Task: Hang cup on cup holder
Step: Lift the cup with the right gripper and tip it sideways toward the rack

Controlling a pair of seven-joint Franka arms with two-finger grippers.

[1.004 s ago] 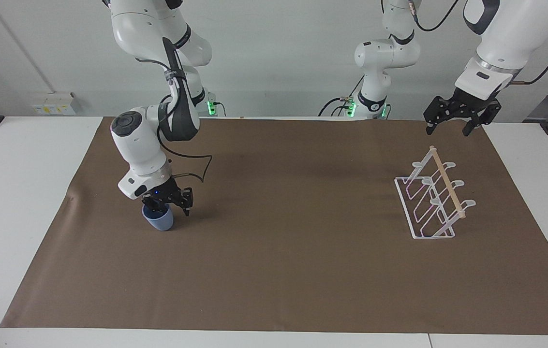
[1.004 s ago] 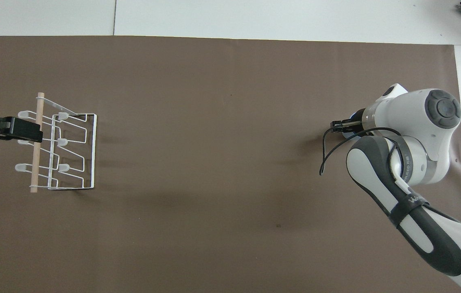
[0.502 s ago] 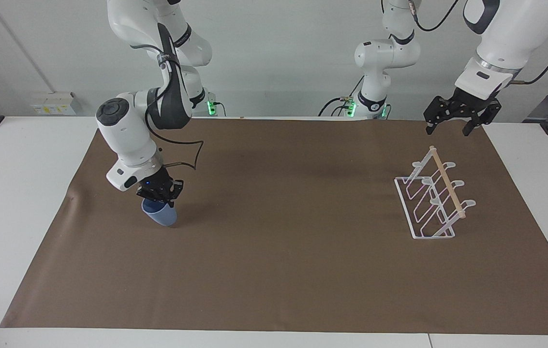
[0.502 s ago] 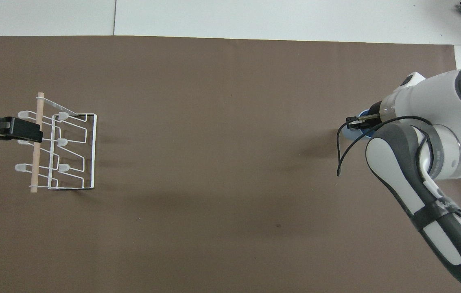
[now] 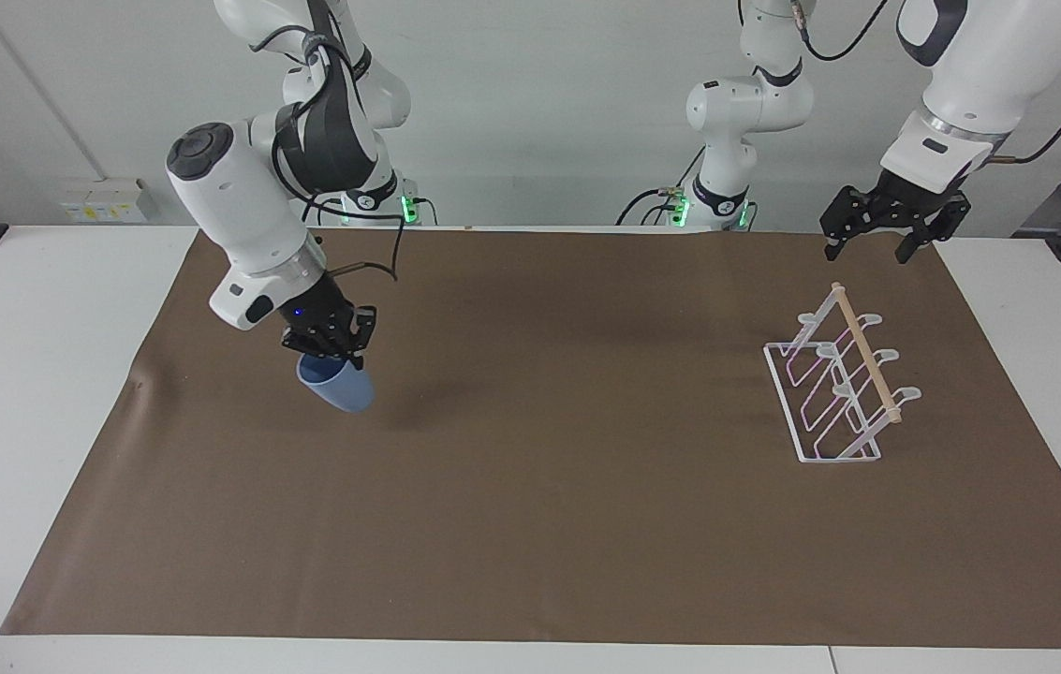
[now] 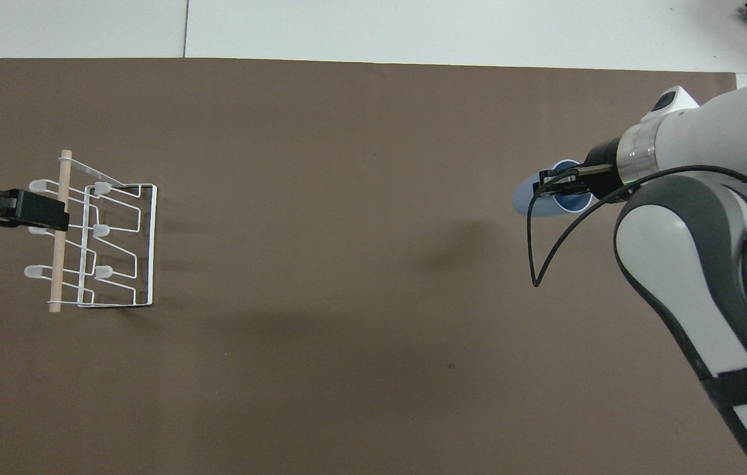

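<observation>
Now lifting clear of the brown mat (image 5: 530, 524) at the right arm's end of the table: the cup (image 5: 336, 387), tilted and airborne, clenched at its rim by the right gripper (image 5: 328, 339) after sitting on the mat a second ago, so the carry toward the cup holder (image 5: 836, 386) is likely starting. Waiting above that rack's robot-side end, jaws spread and holding nothing: the left gripper (image 5: 884, 234). Showing no readable brand, label or writing anywhere.
</observation>
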